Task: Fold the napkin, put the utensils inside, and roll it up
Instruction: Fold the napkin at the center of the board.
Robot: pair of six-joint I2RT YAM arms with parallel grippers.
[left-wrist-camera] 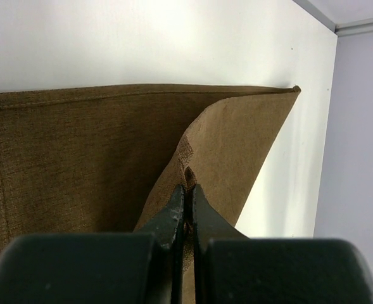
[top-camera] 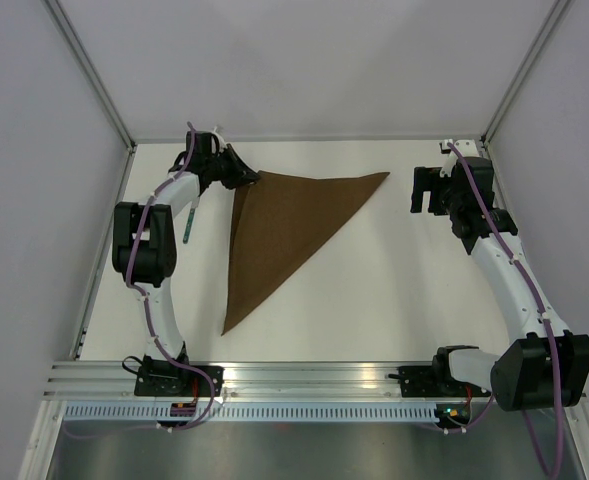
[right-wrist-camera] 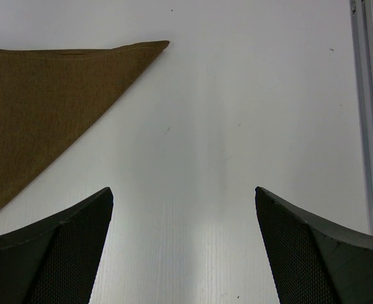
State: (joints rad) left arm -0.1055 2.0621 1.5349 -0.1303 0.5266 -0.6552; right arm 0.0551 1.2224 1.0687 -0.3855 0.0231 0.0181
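Lying triangle-folded, dark brown napkin

Left tool pinched tight (right tool gaping).

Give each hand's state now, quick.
Left hand: closed, pinching the napkin.
Right hand: open, holding nothing.

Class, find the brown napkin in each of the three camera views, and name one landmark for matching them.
Top external: napkin, a triangle left of centre, left fingers at its far-left corner.
Left wrist: napkin fills left and middle, pinched by the fingers.
Right wrist: napkin at upper left.
Landmark: its far-right tip, also in the right wrist view.
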